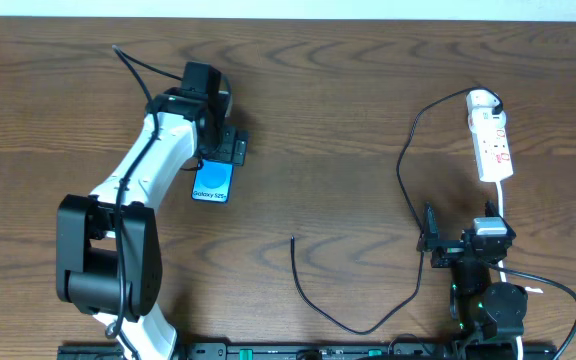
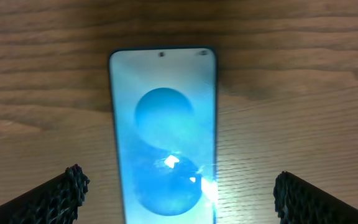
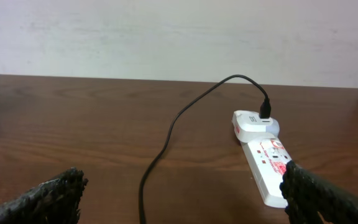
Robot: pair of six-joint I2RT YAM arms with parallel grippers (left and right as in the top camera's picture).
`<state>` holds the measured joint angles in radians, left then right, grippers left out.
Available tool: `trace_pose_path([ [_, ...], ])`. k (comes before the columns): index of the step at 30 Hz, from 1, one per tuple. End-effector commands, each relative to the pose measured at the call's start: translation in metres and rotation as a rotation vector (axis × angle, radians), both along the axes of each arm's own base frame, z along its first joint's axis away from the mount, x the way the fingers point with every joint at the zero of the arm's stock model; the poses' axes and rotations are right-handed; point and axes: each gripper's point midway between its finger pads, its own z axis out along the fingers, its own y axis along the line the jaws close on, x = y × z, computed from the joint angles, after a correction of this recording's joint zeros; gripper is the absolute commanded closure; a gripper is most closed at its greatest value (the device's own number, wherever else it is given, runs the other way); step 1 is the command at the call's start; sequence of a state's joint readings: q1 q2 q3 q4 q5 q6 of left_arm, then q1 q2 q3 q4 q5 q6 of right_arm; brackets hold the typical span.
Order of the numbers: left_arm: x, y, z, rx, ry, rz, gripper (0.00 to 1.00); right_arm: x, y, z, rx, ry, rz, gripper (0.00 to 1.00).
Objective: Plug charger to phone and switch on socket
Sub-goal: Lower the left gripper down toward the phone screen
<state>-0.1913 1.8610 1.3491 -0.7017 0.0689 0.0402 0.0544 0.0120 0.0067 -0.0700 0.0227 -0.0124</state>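
The phone [image 1: 212, 183] lies flat on the wooden table, its blue screen up; in the left wrist view the phone [image 2: 163, 130] fills the middle. My left gripper [image 1: 230, 148] hovers over its far end, open, and the left gripper [image 2: 179, 196] has a finger on each side of the phone, well apart from it. The white socket [image 1: 491, 140] lies at the far right. The black charger cable [image 1: 408, 190] runs from a white adapter [image 1: 482, 100] on it down to its loose tip [image 1: 292, 238]. My right gripper [image 1: 466, 232] stands open and empty short of the socket [image 3: 266, 165], with the cable [image 3: 166, 140] ahead.
The socket's thick white cord [image 1: 505, 205] runs down past my right arm. The charger cable loops near the table's front edge [image 1: 368, 328]. A pale wall [image 3: 166, 37] rises behind the table's far edge.
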Motion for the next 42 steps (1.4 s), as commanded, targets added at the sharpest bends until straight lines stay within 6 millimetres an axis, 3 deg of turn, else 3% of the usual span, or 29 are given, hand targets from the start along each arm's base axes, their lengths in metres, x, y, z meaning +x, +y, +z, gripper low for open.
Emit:
trace_pose_path([
  [1,-0.001,-0.003,-0.012,0.020,0.023,0.001,0.02,0.000,-0.003,0.000,-0.012,-0.002,-0.015,0.01],
  [10,-0.006,0.000,-0.031,0.040,0.074,0.004,0.02,0.000,-0.003,0.000,-0.012,-0.002,-0.015,0.01],
  [24,-0.003,0.014,-0.031,0.053,0.073,0.063,0.02,0.000,-0.003,0.000,-0.012,-0.002,-0.015,0.01],
  [31,-0.005,0.003,-0.031,-0.009,0.086,0.046,0.02,0.000,-0.003,0.000,-0.012,-0.002,-0.015,0.01],
  [42,-0.005,0.007,-0.032,0.013,0.083,0.051,0.02,0.000,-0.003,0.000,-0.012,-0.002,-0.015,0.01],
])
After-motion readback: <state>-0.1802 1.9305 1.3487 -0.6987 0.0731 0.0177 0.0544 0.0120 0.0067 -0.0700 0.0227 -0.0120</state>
